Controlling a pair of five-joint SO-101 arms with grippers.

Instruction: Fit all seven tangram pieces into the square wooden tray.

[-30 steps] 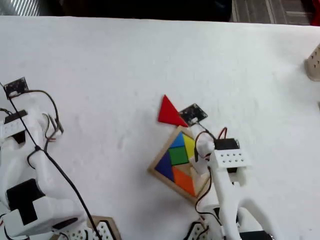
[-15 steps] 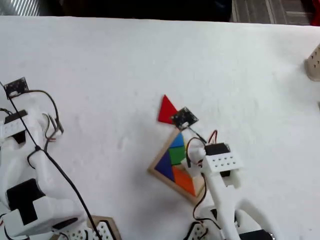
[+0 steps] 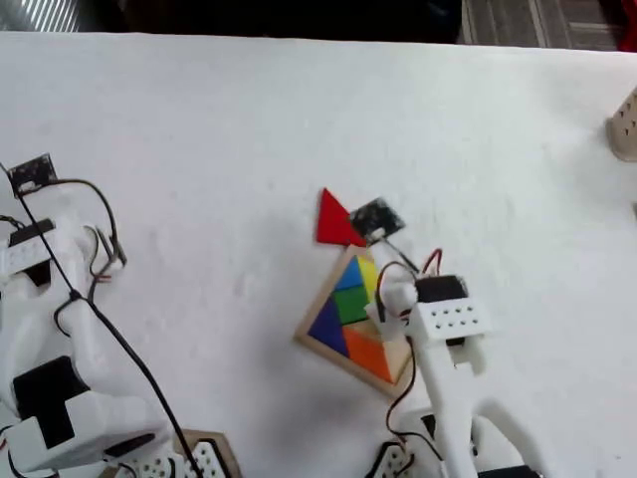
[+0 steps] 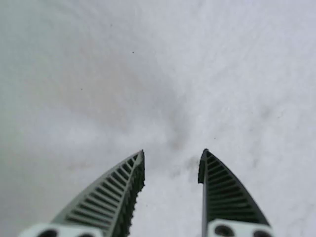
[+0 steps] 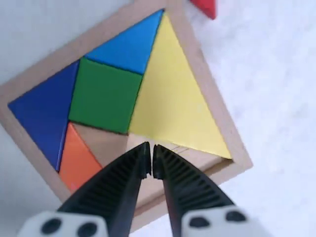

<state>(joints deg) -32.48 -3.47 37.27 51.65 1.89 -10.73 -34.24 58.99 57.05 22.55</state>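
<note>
Seen from above, the white desk [image 3: 199,129] carries the square wooden tray [image 3: 311,344], turned corner-on. In it lie a light blue triangle [image 3: 350,276], a yellow triangle [image 3: 372,281], a green square [image 3: 352,305], a dark blue triangle [image 3: 328,331] and an orange piece [image 3: 370,358]. A red triangle [image 3: 333,221] lies on the desk just beyond the tray's far corner. The right arm [image 3: 448,324] stands over the tray's right side and hides that part of it, and a small black board [image 3: 376,217] on this arm overlaps one edge of the red triangle. The left arm [image 3: 50,398], with its black cables, stands well apart at the desk's lower left. A pale perforated object [image 3: 624,124] is cut off by the picture's right border. In the left wrist view the left hand [image 4: 172,165] hangs over bare desk, its ribbed fingers [image 4: 118,190] spread wide apart with nothing between them. In the right wrist view the right hand [image 5: 149,158] is closed to a thin slit and grips nothing. Its tips lie over a strip of bare wooden floor [image 5: 98,140] inside the tray, just beside the yellow triangle's lower edge; whether they touch the wood cannot be told. Its fingers [image 5: 118,185] hide part of the orange piece, and the red triangle is cut off at the frame's border.
</note>
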